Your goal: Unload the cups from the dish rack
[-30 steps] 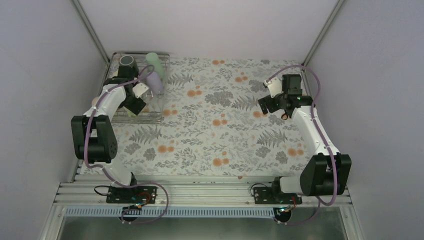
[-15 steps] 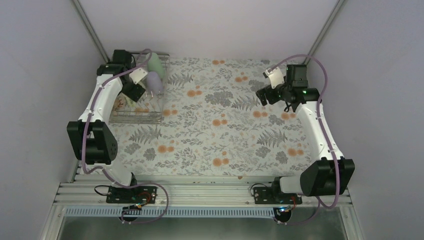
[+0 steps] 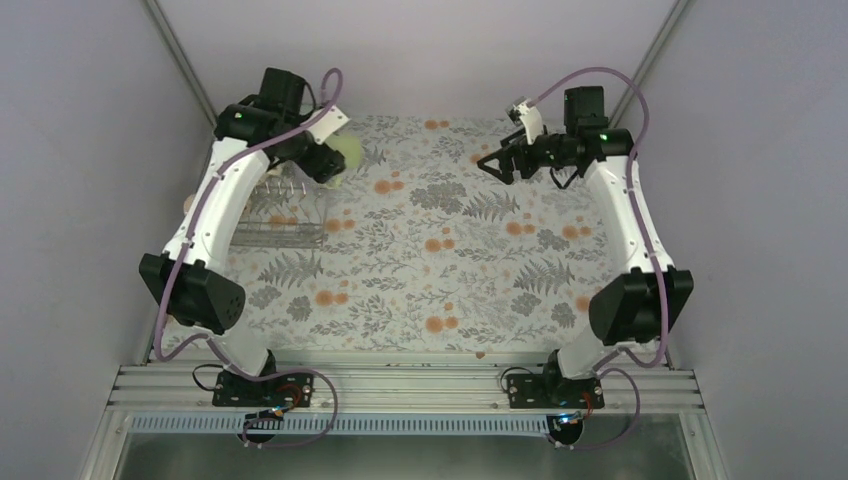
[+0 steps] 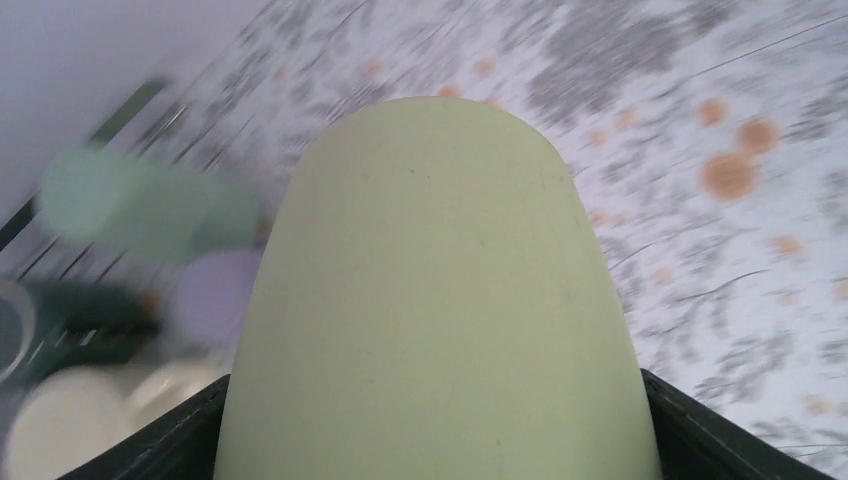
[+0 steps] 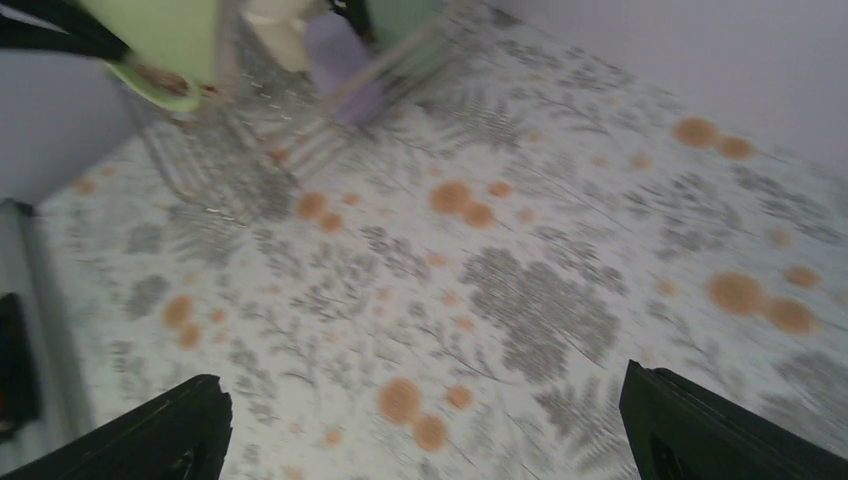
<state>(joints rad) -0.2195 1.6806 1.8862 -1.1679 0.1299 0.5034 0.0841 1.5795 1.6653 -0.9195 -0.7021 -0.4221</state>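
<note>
Since the earlier frames the left arm has swung up and rightward off the silver wire-grid dish rack [image 3: 283, 230], lifting a cup with it, and the right arm has risen and turned its fingers leftward. Now the left gripper [image 3: 328, 158] is clamped around the pale yellow-green rounded cup [image 3: 347, 152], held aloft near the rack's far right corner. Behind it the mint-green tumbler [image 4: 130, 205] and the lilac tumbler [image 4: 215, 295] sit blurred in the rack among other cups. Farther right, the right gripper [image 3: 492, 165] stands wide open and empty above the floral tablecloth [image 3: 440, 250], pointing toward the cup. One cup is being carried out, I judge; next comes setting it upright on bare cloth, or passing it across, before release
</note>
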